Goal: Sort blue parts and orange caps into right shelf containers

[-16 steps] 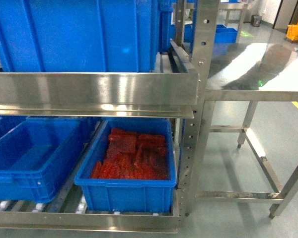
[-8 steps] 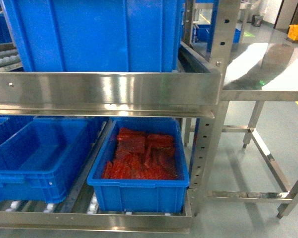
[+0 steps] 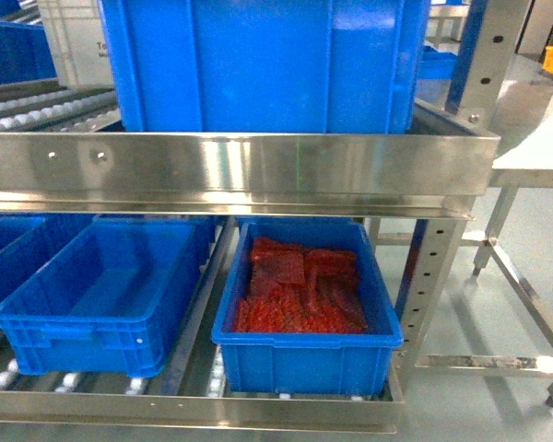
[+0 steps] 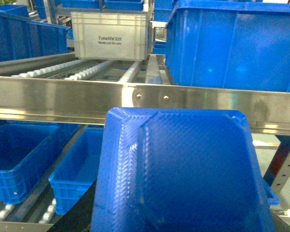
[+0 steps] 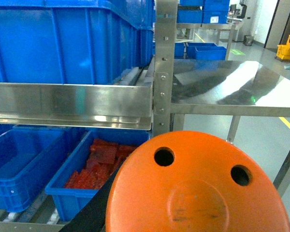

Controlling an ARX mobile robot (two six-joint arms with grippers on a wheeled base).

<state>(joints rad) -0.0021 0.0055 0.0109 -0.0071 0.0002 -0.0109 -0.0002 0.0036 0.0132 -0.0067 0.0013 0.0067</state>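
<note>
A ribbed blue part [image 4: 183, 174] fills the lower half of the left wrist view, held close to the camera. My left gripper is shut on it, with only a dark finger edge [image 4: 79, 215] showing. An orange cap [image 5: 198, 193] with two round holes fills the bottom of the right wrist view. My right gripper grips it, and one dark finger [image 5: 87, 208] peeks out at its left. The right shelf containers face me: a tall blue crate [image 3: 267, 64] on the upper level, an empty blue crate [image 3: 74, 327] and a blue crate [image 3: 304, 339] of red-orange pieces below. Neither gripper appears in the head view.
A steel shelf rail [image 3: 240, 166] runs across between the two levels, with roller tracks [image 4: 87, 72] behind it. A grey crate [image 4: 110, 36] sits far back on the rollers. A steel table [image 5: 232, 87] stands right of the shelf post [image 5: 164, 67].
The head view has shifted left along the shelf, so the crates and shelf post now sit further right in the frame, and the steel table is mostly out of view.
</note>
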